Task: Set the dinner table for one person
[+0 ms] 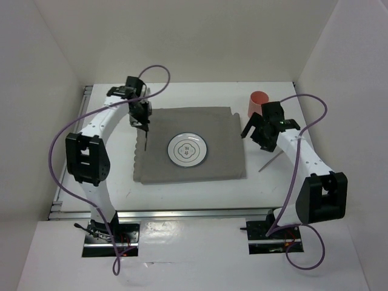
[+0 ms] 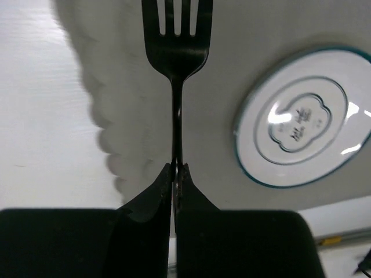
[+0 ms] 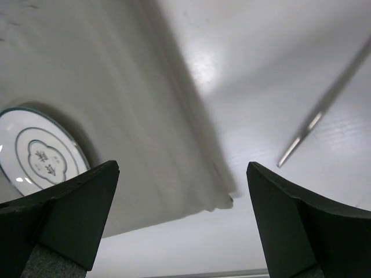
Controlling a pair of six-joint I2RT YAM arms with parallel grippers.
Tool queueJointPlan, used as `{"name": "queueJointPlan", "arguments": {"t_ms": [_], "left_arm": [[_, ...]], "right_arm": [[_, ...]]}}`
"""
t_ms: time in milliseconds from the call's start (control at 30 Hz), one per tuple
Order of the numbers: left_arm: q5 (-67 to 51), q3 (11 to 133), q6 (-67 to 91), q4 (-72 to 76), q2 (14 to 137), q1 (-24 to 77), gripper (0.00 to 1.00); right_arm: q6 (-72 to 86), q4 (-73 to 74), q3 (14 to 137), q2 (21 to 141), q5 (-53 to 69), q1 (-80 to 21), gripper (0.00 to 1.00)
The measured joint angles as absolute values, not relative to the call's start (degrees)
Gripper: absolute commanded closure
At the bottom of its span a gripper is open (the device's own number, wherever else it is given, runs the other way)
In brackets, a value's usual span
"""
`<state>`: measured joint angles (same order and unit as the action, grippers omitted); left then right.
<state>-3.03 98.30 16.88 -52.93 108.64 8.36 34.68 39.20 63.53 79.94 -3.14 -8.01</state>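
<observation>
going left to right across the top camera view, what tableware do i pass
black metal fork → round white plate with a teal rim → red cup

fork (image 2: 176, 52) — glossy black metal | mat (image 2: 243, 46) matt cloth (grey) | dinner table (image 2: 40, 116) smooth

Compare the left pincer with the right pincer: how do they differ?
The left pincer is shut on a black fork; the right pincer is open and empty. The left hangs above the grey mat at its scalloped edge; the right hangs near its opposite edge. Both are dark.
</observation>
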Motion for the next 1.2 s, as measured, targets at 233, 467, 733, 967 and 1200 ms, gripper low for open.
{"name": "queueJointPlan", "arguments": {"t_ms": [233,467,733,967,1200], "left_arm": [[-3.07,97.76,21.56,-53.95,116.97,14.83,1.0],[0.03,97.17,24.38,-54.13,122.65,15.0,1.0],[0.89,95.24,24.6,-53.78,122.69,16.71,0.94],[1.45,95.26,24.18,-53.91,122.67,16.93,0.03],[1.06,97.12,24.18,-55.22,121.89,16.93,0.03]], "right_arm": [[35.33,40.16,60.66,76.51,-0.6,-5.08,0.01],[35.31,40.16,60.69,76.01,-0.21,-5.08,0.01],[34.87,40.07,60.51,77.38,0.82,-4.05,0.01],[33.93,40.93,59.13,79.9,1.78,-1.96,0.01],[33.12,41.69,55.77,82.15,2.17,5.34,0.01]]}}
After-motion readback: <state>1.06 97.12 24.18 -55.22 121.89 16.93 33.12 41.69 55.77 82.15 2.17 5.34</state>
